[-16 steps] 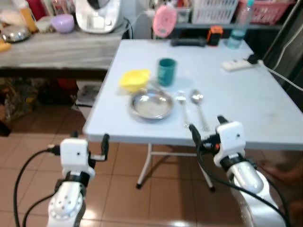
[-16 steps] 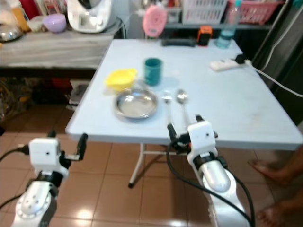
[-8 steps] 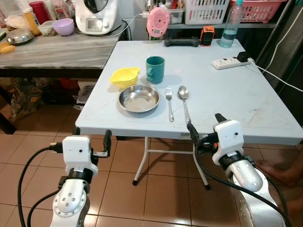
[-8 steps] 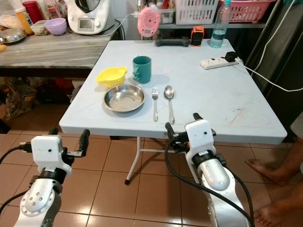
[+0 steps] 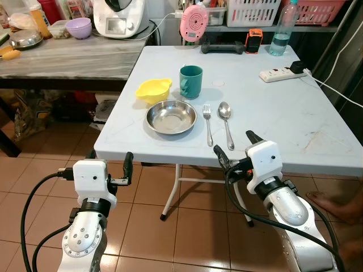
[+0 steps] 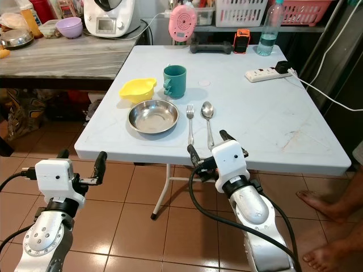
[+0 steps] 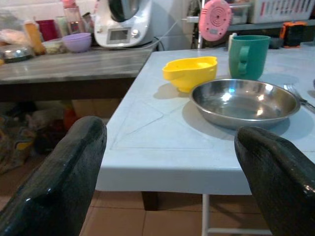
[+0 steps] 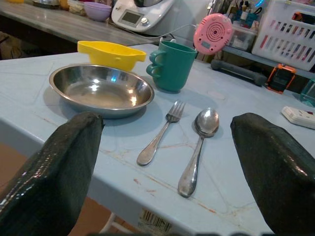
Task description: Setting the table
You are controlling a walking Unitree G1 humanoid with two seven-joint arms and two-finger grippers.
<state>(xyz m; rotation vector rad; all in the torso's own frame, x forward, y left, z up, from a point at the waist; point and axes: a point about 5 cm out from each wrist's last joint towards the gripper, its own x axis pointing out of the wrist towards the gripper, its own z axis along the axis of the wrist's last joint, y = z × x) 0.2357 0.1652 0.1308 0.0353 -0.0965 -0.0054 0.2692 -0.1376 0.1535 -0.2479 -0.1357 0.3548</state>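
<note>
On the pale blue table (image 5: 295, 119) a steel bowl (image 5: 171, 117) lies near the front left. Behind it stand a yellow bowl (image 5: 153, 90) and a teal mug (image 5: 190, 81). A fork (image 5: 207, 123) and a spoon (image 5: 226, 122) lie side by side right of the steel bowl. My right gripper (image 5: 235, 148) is open and empty at the table's front edge, just before the spoon (image 8: 198, 147) and fork (image 8: 158, 135). My left gripper (image 5: 109, 161) is open and empty, lower and left of the table's front corner, facing the steel bowl (image 7: 243, 102).
At the table's back lie a power strip (image 5: 282, 73), a water bottle (image 5: 278, 34), an orange-black device (image 5: 253, 41) and a pink round device (image 5: 194, 22). A counter (image 5: 68, 56) with a kitchen machine (image 5: 120, 17) stands left. A person's bare feet (image 6: 326, 255) are on the tiles at right.
The camera has shifted and the picture has sharpened from blur. My right gripper has edged slightly left along the table's front edge. The things on the table have not moved.
</note>
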